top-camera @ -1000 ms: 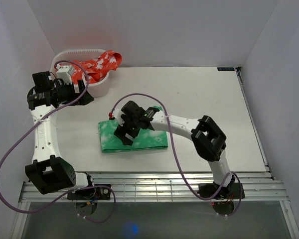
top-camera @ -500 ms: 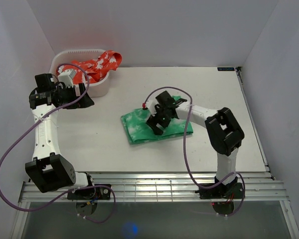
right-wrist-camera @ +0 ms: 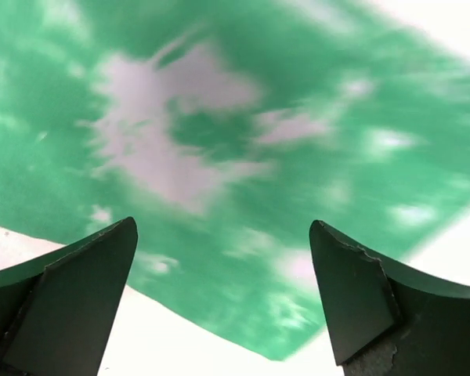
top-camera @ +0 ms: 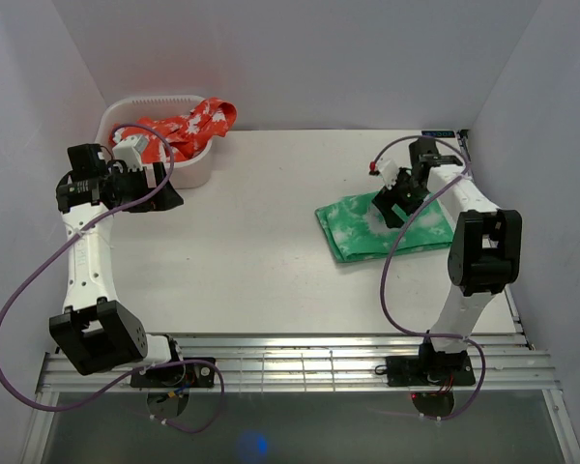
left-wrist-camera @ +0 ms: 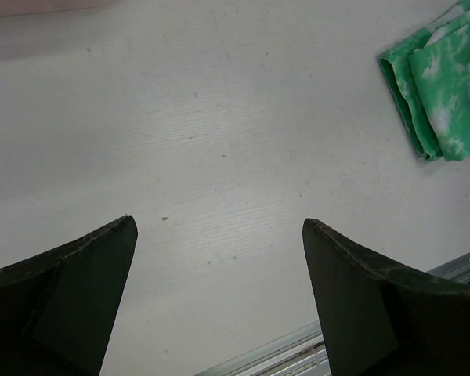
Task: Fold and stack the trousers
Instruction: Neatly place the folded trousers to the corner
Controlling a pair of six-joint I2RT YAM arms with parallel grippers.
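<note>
Trousers point(top-camera: 356, 230) lie folded beneath the open right gripper point(top-camera: 393, 207), shifted rightward across the table.

The white table point(top-camera: 271, 242) bears folded green trousers point(top-camera: 358, 232) and a white basket point(top-camera: 193, 172).

Lab test booth: white walls point(top-camera: 300, 58) enclosing table point(top-camera: 251, 261).

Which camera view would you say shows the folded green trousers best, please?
The top external view: the folded trousers lie almost wholly visible on the table. The right wrist view gives only a blurred close-up patch; the left wrist view catches one folded end at its upper right.
</note>
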